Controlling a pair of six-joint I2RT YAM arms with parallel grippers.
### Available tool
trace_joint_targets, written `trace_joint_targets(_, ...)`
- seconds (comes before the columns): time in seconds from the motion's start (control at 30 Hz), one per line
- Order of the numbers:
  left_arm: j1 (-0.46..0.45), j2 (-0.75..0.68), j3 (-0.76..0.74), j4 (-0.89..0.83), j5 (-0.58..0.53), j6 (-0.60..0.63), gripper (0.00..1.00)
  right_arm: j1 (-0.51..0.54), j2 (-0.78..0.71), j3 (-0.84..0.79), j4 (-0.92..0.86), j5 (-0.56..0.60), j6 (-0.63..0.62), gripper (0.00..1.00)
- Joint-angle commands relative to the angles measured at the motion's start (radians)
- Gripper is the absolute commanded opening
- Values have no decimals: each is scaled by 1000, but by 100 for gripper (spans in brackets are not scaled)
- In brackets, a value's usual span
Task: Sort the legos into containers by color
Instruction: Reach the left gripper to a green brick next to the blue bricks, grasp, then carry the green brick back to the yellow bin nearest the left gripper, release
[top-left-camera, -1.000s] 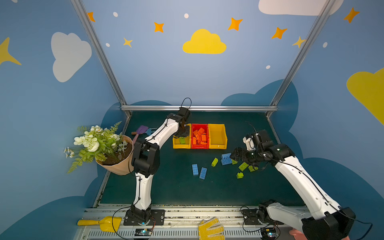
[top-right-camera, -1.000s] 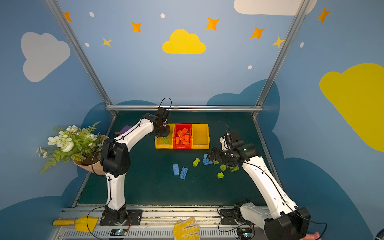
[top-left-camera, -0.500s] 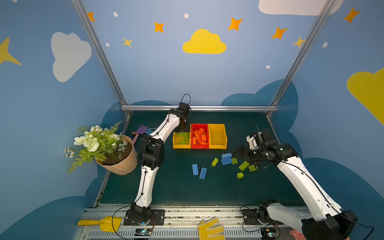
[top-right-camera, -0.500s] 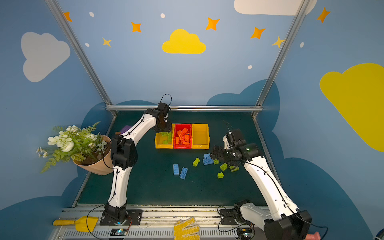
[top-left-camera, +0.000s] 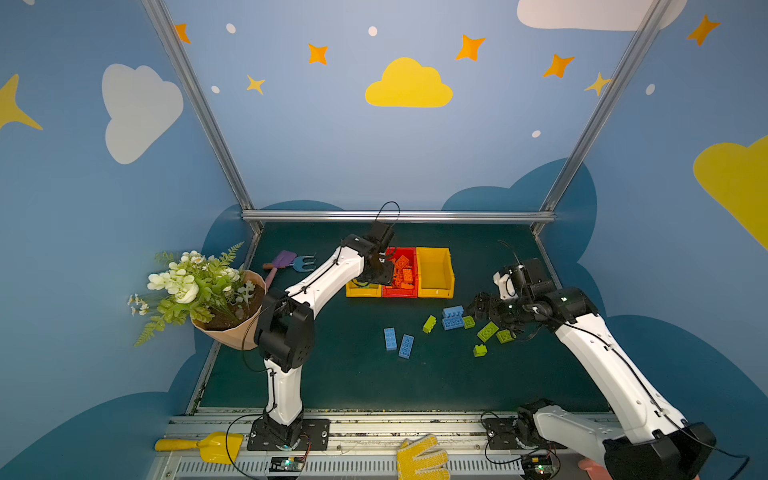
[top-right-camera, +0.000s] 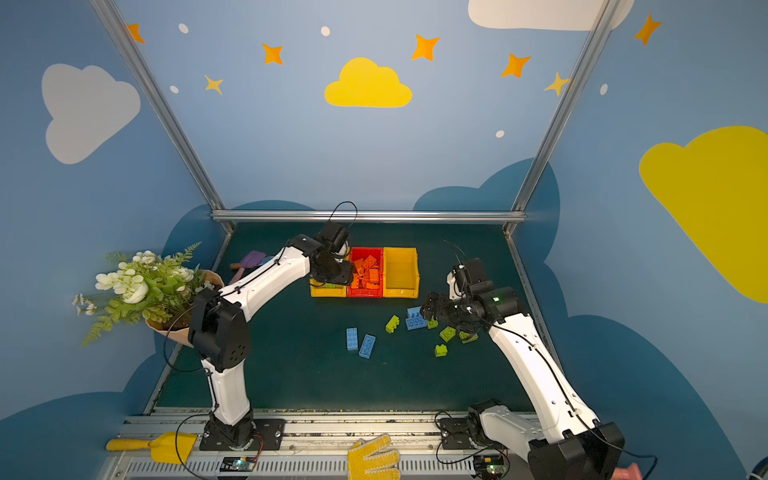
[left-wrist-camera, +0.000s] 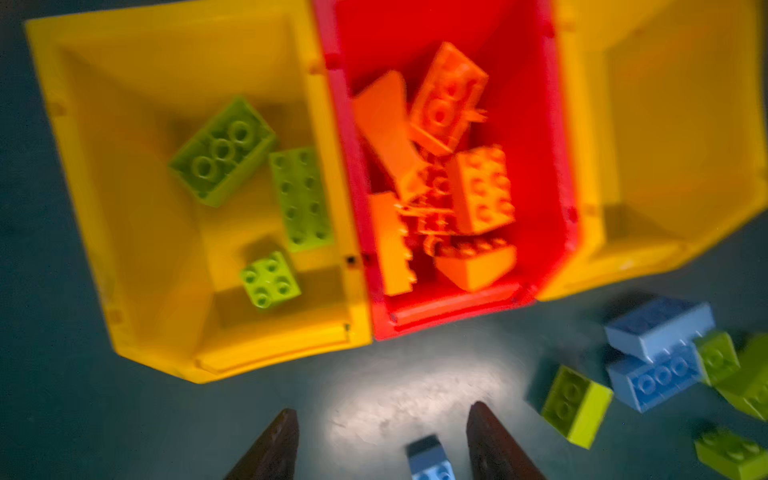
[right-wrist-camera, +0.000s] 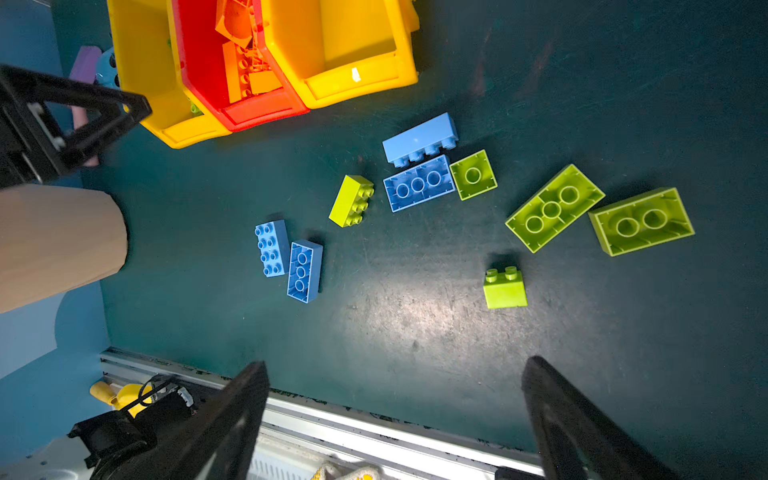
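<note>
Left end effector (left-wrist-camera: 381, 409) hovering by the containers (top-left-camera: 435, 293), fingers (left-wrist-camera: 276, 449) spread, pinching nothing. Three green legos (left-wrist-camera: 222, 151) lying in the left yellow bin (left-wrist-camera: 83, 166); orange legos (left-wrist-camera: 478, 189) filling the red bin (left-wrist-camera: 536, 124). Right end effector (right-wrist-camera: 395, 363) gaping wide, empty, hanging over blue legos (right-wrist-camera: 417, 185) and more green ones scattered on the tabletop (right-wrist-camera: 415, 324).

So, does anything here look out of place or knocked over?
Yes. The tan pot of white flowers stands upright at the left edge of the dark green mat, but several loose plastic bricks lie hollow side up, like the long lime green brick. Nothing looks broken.
</note>
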Motion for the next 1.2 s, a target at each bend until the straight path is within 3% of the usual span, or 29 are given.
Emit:
trace_joint_targets(0.0,-104,-45,-91,85,0,-33,63,-2,-61,-24,-39,-5,-5,93)
trace_joint_targets(0.17,-238,-21,-146,132,-15,-121,63,-3,-117,-68,-65,-14,-7,93)
trace_joint_targets(0.4,-360,81,-76,133,-71,-144,63,-9,-195,-101,-119,0,-16,93)
trace_joint_targets(1.0,-370,304,84,93,-106,-130,60,-37,-346,-117,-239,36,-37,93)
trace_joint_targets(1.17,-361,353,106,92,-111,-131,47,-40,-350,-112,-247,36,-37,93)
